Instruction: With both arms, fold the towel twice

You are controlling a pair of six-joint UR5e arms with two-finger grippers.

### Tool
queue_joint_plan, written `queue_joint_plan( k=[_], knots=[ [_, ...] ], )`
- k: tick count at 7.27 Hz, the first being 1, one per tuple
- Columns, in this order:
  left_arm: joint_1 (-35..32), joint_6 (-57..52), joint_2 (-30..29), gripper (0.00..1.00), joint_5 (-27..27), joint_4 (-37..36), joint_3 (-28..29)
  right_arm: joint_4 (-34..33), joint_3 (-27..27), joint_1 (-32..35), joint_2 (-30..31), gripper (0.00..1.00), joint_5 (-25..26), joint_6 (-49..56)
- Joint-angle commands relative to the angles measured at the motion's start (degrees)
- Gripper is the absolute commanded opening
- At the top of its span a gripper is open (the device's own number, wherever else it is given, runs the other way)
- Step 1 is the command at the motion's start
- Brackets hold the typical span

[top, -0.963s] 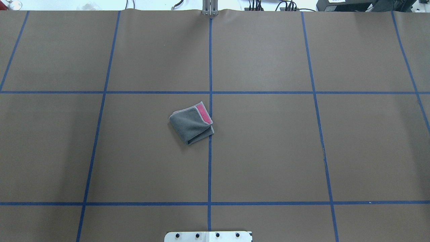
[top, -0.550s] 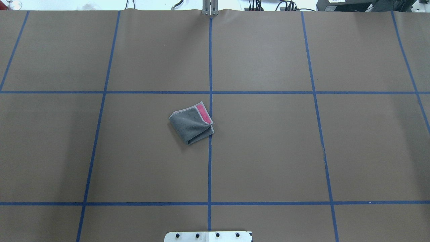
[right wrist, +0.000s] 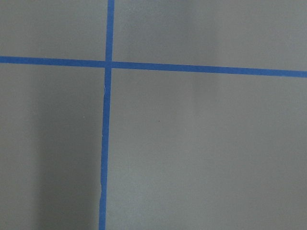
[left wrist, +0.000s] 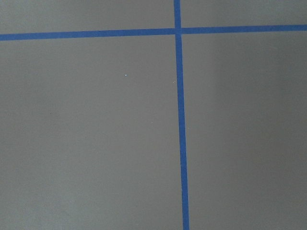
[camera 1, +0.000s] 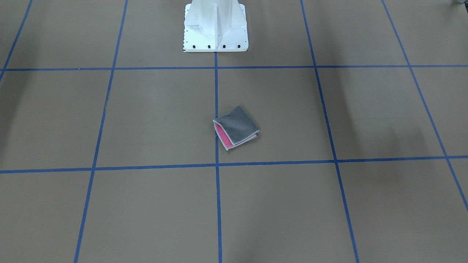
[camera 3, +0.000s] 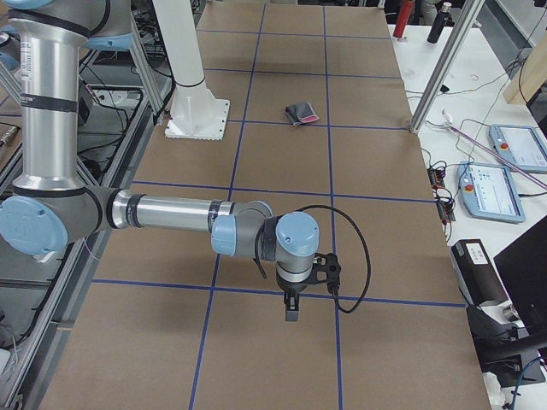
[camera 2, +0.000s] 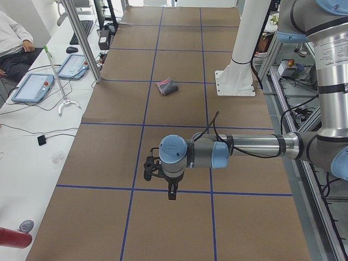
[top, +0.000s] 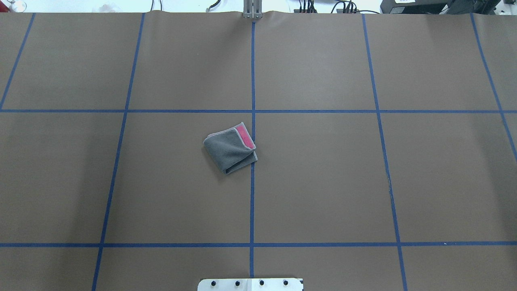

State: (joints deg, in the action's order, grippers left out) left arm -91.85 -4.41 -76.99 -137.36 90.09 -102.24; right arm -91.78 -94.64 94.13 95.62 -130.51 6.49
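Note:
The towel lies folded into a small square near the table's middle, dark grey on top with a pink strip along one edge; it also shows in the front view and far off in both side views. Nothing touches it. My left gripper hangs pointing down over the table, far from the towel, toward the table's left end. My right gripper hangs likewise toward the right end. I cannot tell whether either is open or shut. Both wrist views show only brown table and blue tape.
The white pedestal base stands behind the towel. Blue tape lines grid the brown table. A person sits beyond the side opposite the pedestal beside a control tablet. Another tablet lies off the same side.

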Motion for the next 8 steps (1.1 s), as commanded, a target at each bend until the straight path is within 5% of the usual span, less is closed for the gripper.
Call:
queue_joint_plan(
  k=[1,8],
  knots=[
    [0.0,-0.07,0.0,1.0,-0.02,0.0,-0.07,0.02,-0.02,0.0,0.01,1.0,-0.01,0.01],
    [0.0,-0.07,0.0,1.0,0.16,0.0,0.02,0.11,-0.37,0.0,0.88,1.0,-0.53,0.27]
  ],
)
